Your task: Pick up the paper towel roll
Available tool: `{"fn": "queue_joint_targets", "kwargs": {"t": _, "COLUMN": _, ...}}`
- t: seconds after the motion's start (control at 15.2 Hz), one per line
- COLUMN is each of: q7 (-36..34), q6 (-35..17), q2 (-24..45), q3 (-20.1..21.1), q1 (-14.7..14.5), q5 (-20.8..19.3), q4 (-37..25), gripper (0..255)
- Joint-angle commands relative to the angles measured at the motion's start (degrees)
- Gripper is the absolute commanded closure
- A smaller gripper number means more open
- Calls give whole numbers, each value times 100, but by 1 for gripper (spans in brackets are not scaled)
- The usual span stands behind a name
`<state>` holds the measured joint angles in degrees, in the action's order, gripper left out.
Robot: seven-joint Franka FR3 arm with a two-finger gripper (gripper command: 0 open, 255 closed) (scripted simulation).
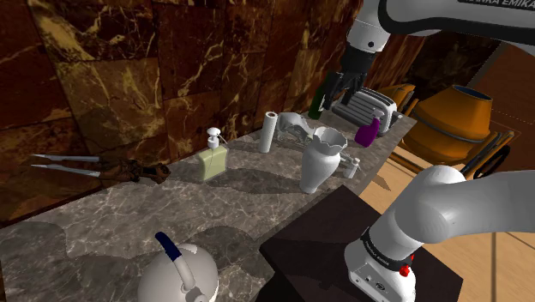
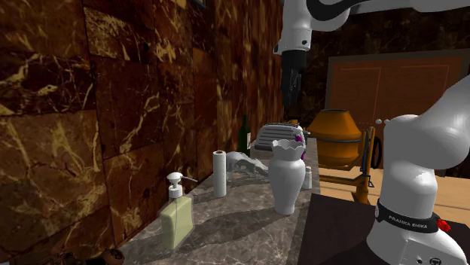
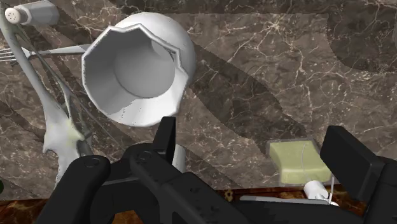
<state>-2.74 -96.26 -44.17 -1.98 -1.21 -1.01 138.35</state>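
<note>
The paper towel roll (image 1: pixel 269 131) (image 2: pixel 219 173) is a slim white cylinder standing upright on the marble counter (image 1: pixel 103 232) close to the dark marble wall. My black gripper (image 1: pixel 338 89) (image 2: pixel 290 86) hangs open high above the counter, to the shoulder view's right of the roll and well clear of it. In the wrist view the gripper (image 3: pixel 254 137) looks straight down with its fingers (image 3: pixel 167 137) wide apart. A bit of the roll (image 3: pixel 180 159) shows right beside one finger, partly hidden by it. Nothing is between the fingers.
A white vase (image 1: pixel 320 159) (image 3: pixel 137 67) stands just in front of the roll, a soap dispenser (image 1: pixel 213 160) (image 3: pixel 296 162) to its left. A white figurine (image 1: pixel 297 127), toaster (image 1: pixel 369 105), purple spray bottle (image 1: pixel 369 130) and green bottle (image 1: pixel 316 105) crowd the far end. A kettle (image 1: pixel 178 274) sits near.
</note>
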Motion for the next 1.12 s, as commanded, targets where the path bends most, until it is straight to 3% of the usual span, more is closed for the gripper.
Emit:
{"fn": "queue_joint_targets", "kwargs": {"t": 0.0, "q7": 0, "q6": 0, "q2": 0, "q3": 0, "q1": 0, "q5": 0, "q4": 0, "gripper": 0}}
{"fn": "queue_joint_targets", "kwargs": {"t": 0.53, "q7": 87, "q6": -1151, "q2": 1730, "q3": -242, "q1": 82, "q5": 13, "q4": -482, "gripper": 0}}
{"fn": "queue_joint_targets", "kwargs": {"t": 1.06, "q7": 239, "q6": -1904, "q2": 3549, "q3": -462, "q1": 138, "q5": 195, "q4": -1440, "gripper": 0}}
